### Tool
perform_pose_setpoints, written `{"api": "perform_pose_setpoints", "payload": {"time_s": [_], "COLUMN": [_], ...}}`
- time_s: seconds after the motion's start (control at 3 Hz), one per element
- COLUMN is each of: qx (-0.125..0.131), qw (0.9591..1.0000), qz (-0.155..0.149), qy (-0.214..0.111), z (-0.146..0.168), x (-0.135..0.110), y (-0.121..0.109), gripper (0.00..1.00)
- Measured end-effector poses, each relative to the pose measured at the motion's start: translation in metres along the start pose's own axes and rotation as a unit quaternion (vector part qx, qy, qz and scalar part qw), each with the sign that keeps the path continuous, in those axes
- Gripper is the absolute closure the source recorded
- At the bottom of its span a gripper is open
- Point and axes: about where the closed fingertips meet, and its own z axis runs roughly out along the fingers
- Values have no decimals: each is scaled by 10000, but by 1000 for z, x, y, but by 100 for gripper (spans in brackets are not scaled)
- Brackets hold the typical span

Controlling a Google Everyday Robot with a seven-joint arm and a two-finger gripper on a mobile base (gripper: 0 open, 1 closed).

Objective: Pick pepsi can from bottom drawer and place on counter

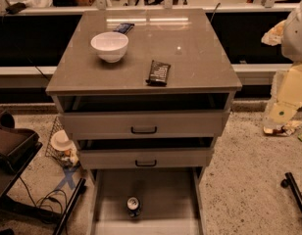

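The pepsi can (134,206), dark blue with a silver top, stands upright on the floor of the pulled-out bottom drawer (165,192), near its front middle. The counter (195,48) is the glossy grey-brown top of the cabinet. My gripper (274,33) hangs at the far right edge with the white arm (297,31), higher than the counter, to the right of it and far above the can. It holds nothing that I can see.
On the counter are a white bowl (110,45), a flat black snack packet (158,72) and a small blue packet (123,28). The two upper drawers (143,125) are slightly open. A wire basket (62,146), a black case (11,146) and cables lie left; a black rod (295,190) lies right.
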Motion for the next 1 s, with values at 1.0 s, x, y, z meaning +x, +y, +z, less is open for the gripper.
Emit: {"api": "perform_pose_setpoints", "payload": {"time_s": [1.0], "qx": [-419], "qw": [9901], "qz": [125], "qy": [-1332], "z": [100], "x": [11], "y": [15], "gripper": [0]}}
